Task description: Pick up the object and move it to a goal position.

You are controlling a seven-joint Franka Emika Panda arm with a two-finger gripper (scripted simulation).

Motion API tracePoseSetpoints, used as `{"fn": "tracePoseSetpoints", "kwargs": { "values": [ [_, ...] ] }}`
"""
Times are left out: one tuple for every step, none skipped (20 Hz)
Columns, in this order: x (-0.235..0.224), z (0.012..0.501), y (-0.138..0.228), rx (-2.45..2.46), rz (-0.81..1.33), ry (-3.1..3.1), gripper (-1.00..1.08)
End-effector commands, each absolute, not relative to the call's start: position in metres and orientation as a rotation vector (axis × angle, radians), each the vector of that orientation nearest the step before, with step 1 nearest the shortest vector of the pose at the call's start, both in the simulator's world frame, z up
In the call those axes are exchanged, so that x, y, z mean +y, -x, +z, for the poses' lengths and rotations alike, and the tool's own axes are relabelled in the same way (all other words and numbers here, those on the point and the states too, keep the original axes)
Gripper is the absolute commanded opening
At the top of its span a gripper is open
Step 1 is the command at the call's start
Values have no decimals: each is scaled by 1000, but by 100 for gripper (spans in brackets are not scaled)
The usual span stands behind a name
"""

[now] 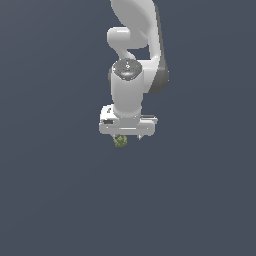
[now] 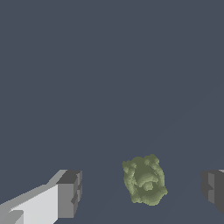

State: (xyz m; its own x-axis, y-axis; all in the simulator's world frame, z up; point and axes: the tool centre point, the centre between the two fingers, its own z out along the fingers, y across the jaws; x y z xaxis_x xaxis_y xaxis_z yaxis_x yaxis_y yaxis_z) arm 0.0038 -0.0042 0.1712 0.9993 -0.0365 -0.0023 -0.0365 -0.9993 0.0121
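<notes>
Olive-green object [image 2: 145, 180] lies untouched between the wide-spread gripper [image 2: 142, 188] fingers [image 2: 70, 192]

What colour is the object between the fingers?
Olive green, bumpy surface. The object shows best in the wrist view, lying between the open gripper's fingers.

A small olive-green clump with a knobbly, lumpy surface [image 2: 145, 180] rests on the flat dark slate-blue ground. Its outline is roughly round, ridged with paler folds near the centre. In the exterior view the clump [image 1: 120, 141] appears at about six o'clock from the picture's centre, close to it.
</notes>
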Motion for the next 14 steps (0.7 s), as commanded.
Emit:
{"fn": "tracePoseSetpoints", "kwargs": {
  "values": [
    [-4,171,-4,-57,-4,-3129,100],
    [-5,171,-4,-59,-4,-3129,100],
    [-6,172,-4,-64,-3,-3129,100],
    [-9,172,-4,-72,-2,-3130,100],
    [-13,172,-4,-84,0,-3131,100],
    [-18,173,-3,-98,2,-3132,100],
    [-23,174,-3,-112,5,-3133,100],
    [-27,175,-3,-123,7,-3133,100],
    [-31,175,-3,-130,8,-3134,100],
    [-33,176,-3,-134,9,-3134,100],
    [-34,176,-3,-134,9,-3134,100],
    [-34,176,-3,-133,10,-3135,100],
    [-33,176,-3,-132,10,-3134,100],
    [-33,176,-3,-133,9,-3134,100]
  ]
}}
